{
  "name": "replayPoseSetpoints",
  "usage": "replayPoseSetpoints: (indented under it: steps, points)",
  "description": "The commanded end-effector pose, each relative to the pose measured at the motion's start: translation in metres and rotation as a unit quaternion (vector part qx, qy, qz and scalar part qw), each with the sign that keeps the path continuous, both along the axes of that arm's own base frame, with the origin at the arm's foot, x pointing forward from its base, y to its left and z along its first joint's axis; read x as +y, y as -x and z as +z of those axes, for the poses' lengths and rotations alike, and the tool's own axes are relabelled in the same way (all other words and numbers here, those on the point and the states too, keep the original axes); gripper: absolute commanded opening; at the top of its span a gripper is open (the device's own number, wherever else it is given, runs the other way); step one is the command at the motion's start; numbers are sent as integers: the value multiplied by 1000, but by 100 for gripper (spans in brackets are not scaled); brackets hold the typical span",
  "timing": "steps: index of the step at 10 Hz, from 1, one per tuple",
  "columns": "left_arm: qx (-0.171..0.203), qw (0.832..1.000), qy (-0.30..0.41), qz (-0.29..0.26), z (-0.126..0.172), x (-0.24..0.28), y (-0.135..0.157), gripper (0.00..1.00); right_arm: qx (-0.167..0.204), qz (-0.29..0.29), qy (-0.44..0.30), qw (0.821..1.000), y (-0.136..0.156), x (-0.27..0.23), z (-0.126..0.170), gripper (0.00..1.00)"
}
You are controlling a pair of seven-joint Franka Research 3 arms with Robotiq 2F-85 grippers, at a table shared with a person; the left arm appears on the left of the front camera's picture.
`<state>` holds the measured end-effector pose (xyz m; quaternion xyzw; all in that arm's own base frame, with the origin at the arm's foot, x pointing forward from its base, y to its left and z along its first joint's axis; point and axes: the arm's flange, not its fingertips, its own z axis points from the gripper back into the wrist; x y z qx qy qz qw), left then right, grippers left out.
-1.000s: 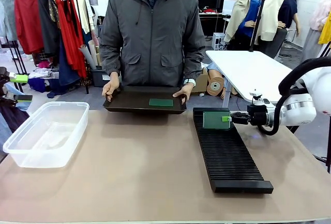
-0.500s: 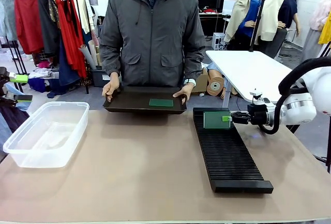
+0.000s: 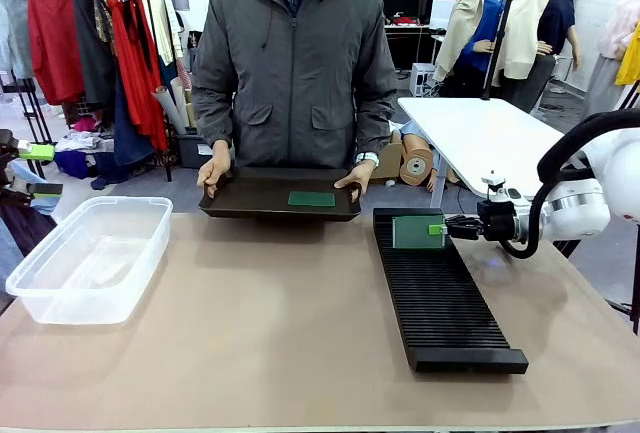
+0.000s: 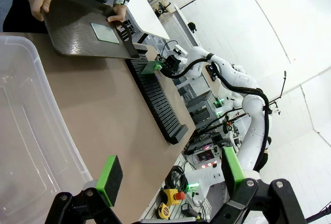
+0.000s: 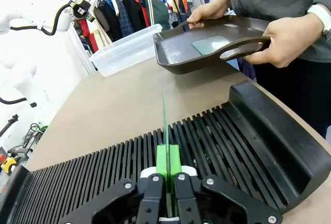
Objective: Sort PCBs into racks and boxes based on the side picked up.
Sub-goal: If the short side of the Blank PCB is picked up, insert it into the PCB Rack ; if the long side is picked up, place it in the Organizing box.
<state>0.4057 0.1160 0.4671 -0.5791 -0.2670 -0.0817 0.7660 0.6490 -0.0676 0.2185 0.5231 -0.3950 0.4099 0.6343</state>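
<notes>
No text, label, brand or number can be read anywhere. The lighter face of the PCB (image 3: 416,232), centre right of the front view, is too small to show any print, and in the right wrist view it shows edge-on. The black rack (image 3: 440,303) and the clear box (image 3: 60,298) at lower left carry no legible marking.
</notes>
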Motion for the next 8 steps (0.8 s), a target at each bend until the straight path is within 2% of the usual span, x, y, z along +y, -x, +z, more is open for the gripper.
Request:
replayPoseSetpoints:
  steps: [1, 5, 8]
  points:
    - [-1, 1000, 3, -3, 1, 0, 2, 100, -29, -15, 21, 999, 0, 5, -1, 0]
    - [-1, 1000, 3, -3, 1, 0, 2, 100, -64, 6, 27, 998, 8, 3, -6, 0]
    - [-1, 1000, 3, -3, 1, 0, 2, 100, -63, 2, 19, 998, 13, 1, -13, 0]
